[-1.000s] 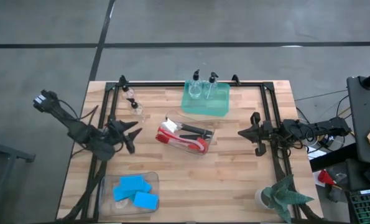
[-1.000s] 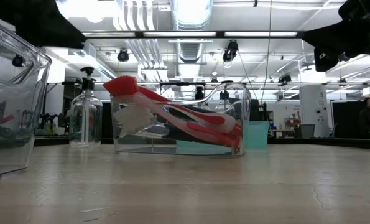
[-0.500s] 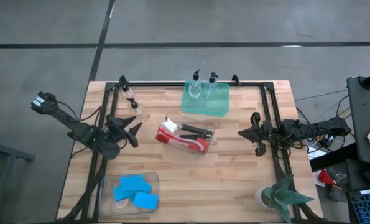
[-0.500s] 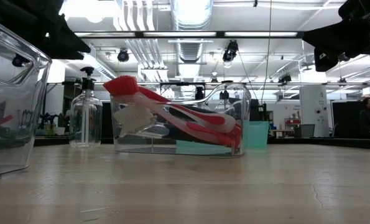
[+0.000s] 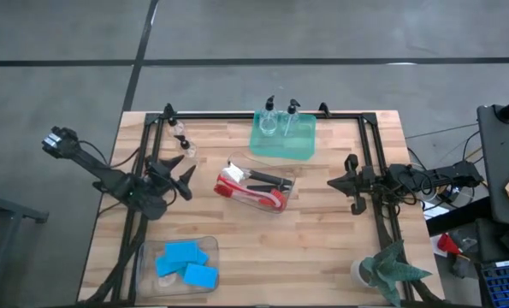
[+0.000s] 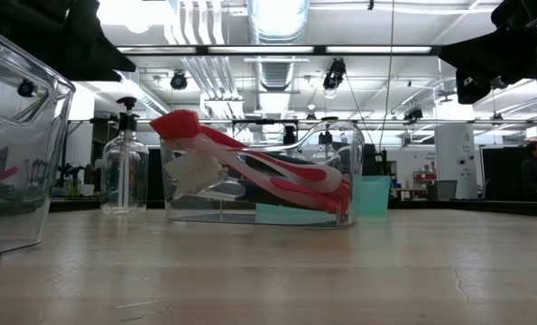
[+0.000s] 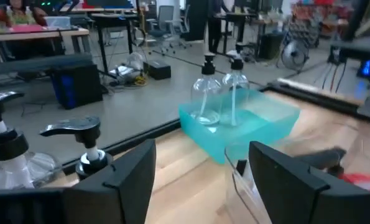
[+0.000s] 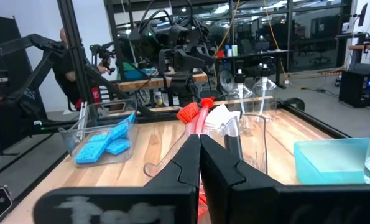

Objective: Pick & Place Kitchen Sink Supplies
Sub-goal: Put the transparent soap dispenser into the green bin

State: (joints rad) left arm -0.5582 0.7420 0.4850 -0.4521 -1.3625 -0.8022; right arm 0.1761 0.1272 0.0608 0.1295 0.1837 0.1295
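Blue rectangular sponges (image 5: 186, 263) are piled in a clear plastic bin (image 5: 149, 252); red dish brushes (image 5: 252, 190) are stacked in another clear bin (image 5: 284, 205) mid-table. Two clear pump bottles (image 5: 280, 121) are parked in the green translucent tray (image 5: 298, 152). Left gripper (image 5: 179, 172) is spread wide, empty; right gripper (image 5: 333, 182) is pinched closed.

Two pump bottles (image 7: 219, 93) in green tray (image 7: 244, 127)

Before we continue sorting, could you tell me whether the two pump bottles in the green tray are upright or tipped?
Upright: both pump bottles stand in the green tray, black pump tops uppermost.
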